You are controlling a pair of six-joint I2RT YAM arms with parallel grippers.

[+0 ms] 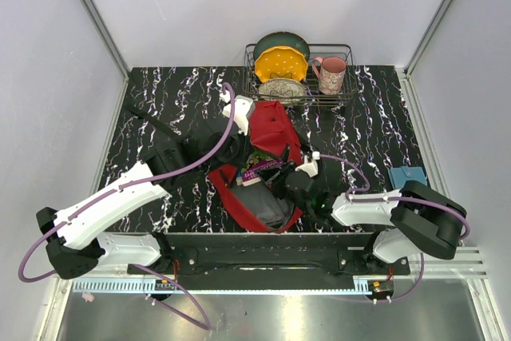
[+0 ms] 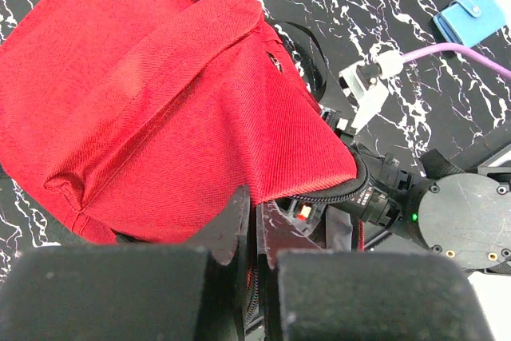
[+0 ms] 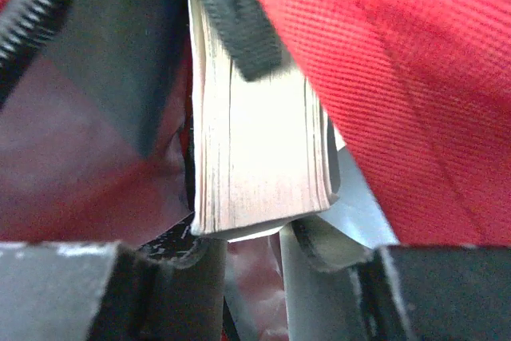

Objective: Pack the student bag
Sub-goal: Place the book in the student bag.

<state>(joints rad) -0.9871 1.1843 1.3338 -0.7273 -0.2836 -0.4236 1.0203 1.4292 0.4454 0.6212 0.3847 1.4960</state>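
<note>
While the left pincer (image 2: pixel 254 212) clamps its zippered rim, the red student bag (image 1: pixel 275 129) gapes, right pincer (image 3: pixel 289 259) parted

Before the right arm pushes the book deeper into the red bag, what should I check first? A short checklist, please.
1. Left fingers shut on student bag edge: ok.
2. Bag mouth open, grey lining showing: ok.
3. Book entering the mouth: ok.
4. Right fingers gripping the book: cannot tell.
5. Black zipper tape clear of the book: not ok, it crosses the page edge.
</note>
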